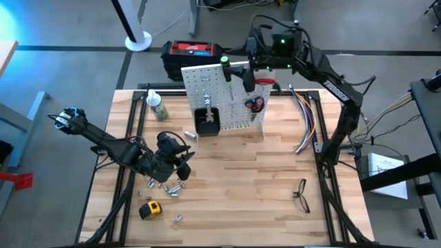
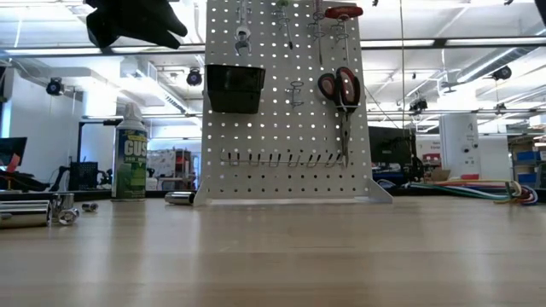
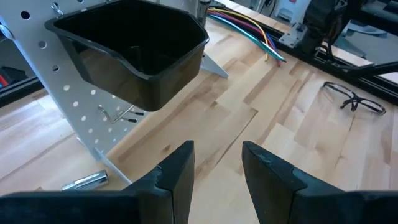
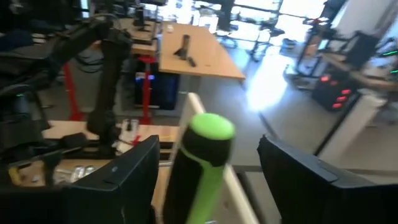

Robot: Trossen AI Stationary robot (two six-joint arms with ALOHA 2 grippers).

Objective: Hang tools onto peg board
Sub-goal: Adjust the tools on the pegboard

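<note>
Upright, green-handled screwdriver stands between right hand's open fingers.

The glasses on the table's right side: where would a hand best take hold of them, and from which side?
Grip the glasses at the bridge between the lenses, coming straight down from above. They lie flat on the bare table with arms folded, nothing touching them, so the thin frame offers little to pinch from the side. The bridge looks like the sturdiest central spot.
</note>
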